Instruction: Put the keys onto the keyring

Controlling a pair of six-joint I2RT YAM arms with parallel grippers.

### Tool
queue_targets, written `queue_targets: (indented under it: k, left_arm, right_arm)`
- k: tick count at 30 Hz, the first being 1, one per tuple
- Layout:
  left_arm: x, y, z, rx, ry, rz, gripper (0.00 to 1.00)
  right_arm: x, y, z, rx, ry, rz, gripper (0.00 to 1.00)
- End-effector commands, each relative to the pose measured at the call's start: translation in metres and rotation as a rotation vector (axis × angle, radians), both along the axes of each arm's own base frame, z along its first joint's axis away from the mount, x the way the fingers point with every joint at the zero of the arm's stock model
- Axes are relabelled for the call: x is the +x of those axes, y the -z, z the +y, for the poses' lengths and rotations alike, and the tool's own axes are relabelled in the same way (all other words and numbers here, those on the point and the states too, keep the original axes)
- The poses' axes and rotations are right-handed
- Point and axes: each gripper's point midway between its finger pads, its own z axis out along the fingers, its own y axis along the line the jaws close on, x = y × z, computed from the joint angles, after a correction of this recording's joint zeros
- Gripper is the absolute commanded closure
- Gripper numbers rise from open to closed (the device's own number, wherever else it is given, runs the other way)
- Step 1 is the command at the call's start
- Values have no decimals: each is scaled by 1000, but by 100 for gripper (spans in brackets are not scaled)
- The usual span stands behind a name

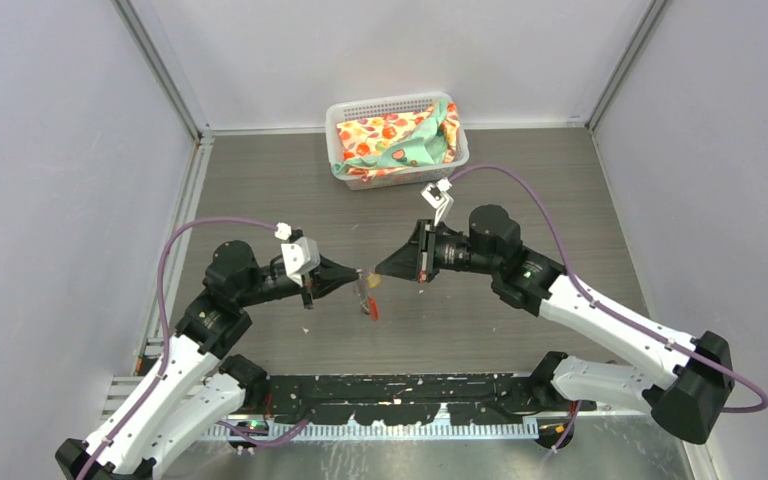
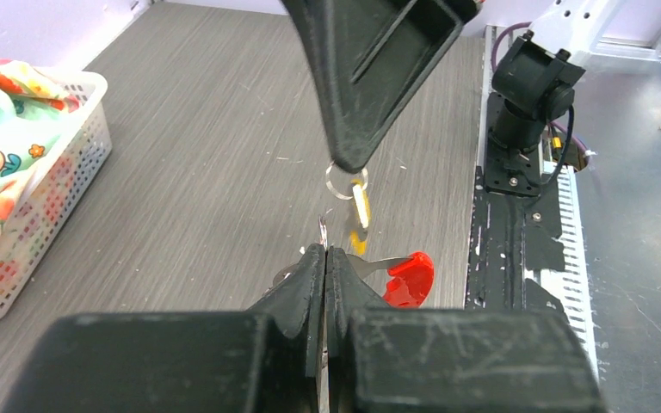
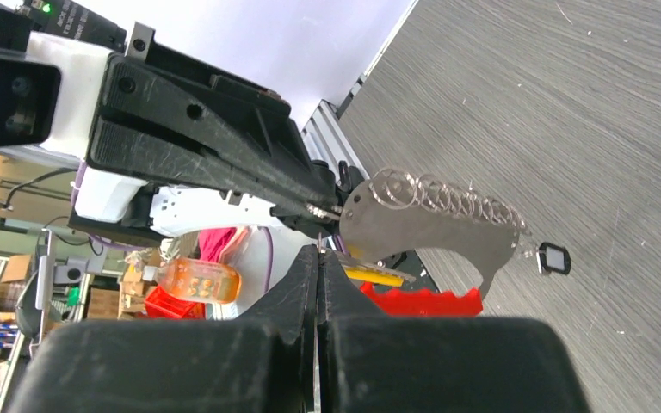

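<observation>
table (image 1: pixel 260 200) – grey wood-grain, work surface under both arms.
basket (image 1: pixel 380 101) – white, at the far edge, holding patterned cloth (image 1: pixel 390 140); well apart from the work, seemingly no part of it.
left gripper (image 2: pixel 324 262) – pinched shut on the flat silver plate of the keyring (image 3: pixel 430 228); raised over mid-table, presumably to steady it and present its loops to the other arm.
right gripper (image 3: pixel 318 267) – closed tight on the small silver ring of the brass key (image 2: pixel 361 206), tip just beside the left gripper's; likely poised to thread that ring on.
keyring – in the air between both tips, red tag (image 2: pixel 409 277) hanging below.
brass key – dangling from its ring, judged not yet on.
black-headed key (image 3: pixel 554 257) – near the keyring's far end; attached or not, cannot tell.
</observation>
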Motion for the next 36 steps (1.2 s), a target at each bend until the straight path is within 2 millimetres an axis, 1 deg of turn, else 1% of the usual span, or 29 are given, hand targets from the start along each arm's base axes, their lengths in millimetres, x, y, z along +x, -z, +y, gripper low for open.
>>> queue_targets:
  k: [1,3,4,7,15,18,27,36]
  left_arm:
    - [8,-15,3,-32,-44,-71,100]
    - [10,-18,2,-44,-50,-77,100]
    - [10,-20,2,-51,-48,-74,100]
    - [9,-20,0,-54,-38,-67,100]
    - [3,-21,-1,-62,-11,-73,100]
    - [1,-21,0,-61,-2,-83,100]
    - [-3,-19,0,-54,19,-91,100]
    - [-9,-17,0,-44,47,-108,100]
  right_arm:
    - [-8,-27,-11,10,-6,-61,99]
    - [-12,-22,-7,16,-28,-18,99]
    - [-11,-24,-4,44,-35,-18,99]
    - [-9,-18,1,54,-42,13,99]
    - [-2,-18,14,58,-63,28,99]
    - [1,-15,15,53,-53,39,99]
    - [4,-19,11,66,-17,23,99]
    - [6,-17,9,63,2,28,99]
